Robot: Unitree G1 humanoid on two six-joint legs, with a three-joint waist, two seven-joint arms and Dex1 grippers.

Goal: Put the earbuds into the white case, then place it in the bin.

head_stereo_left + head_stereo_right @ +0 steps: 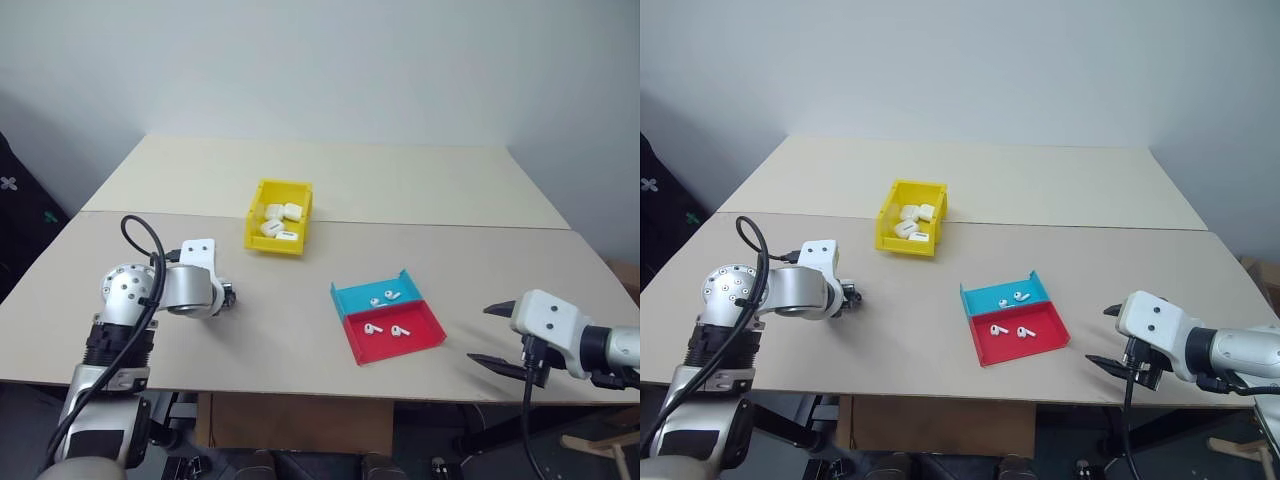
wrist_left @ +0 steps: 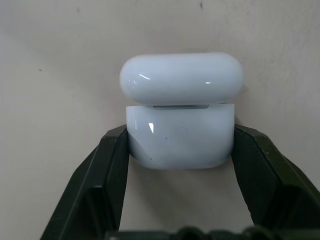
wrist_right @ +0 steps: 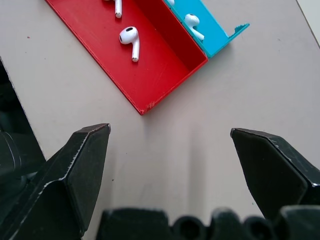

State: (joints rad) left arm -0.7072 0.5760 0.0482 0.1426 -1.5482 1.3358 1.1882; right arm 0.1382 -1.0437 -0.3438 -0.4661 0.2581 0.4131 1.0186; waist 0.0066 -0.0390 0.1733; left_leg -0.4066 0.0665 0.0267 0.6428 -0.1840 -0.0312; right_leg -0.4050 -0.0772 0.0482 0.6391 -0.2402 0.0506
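Observation:
My left gripper [image 1: 228,296] rests low on the table at the left, shut on the white case [image 2: 180,142]. Its two fingers press the case's sides, and the lid [image 2: 181,79] is flipped open. Two earbuds [image 1: 375,328] lie in the shallow red tray [image 1: 425,337], and two more [image 1: 385,298] lie in the blue tray [image 1: 350,298] behind it. My right gripper [image 1: 490,335] hangs open at the table's front right, a short way right of the red tray, with nothing between its fingers [image 3: 85,160]. The yellow bin [image 1: 275,243] stands at the table's middle.
Several white cases [image 1: 280,222] lie inside the yellow bin. The red and blue trays sit side by side, touching. Bare tabletop stretches between my left gripper and the trays. The table's front edge runs just below both grippers.

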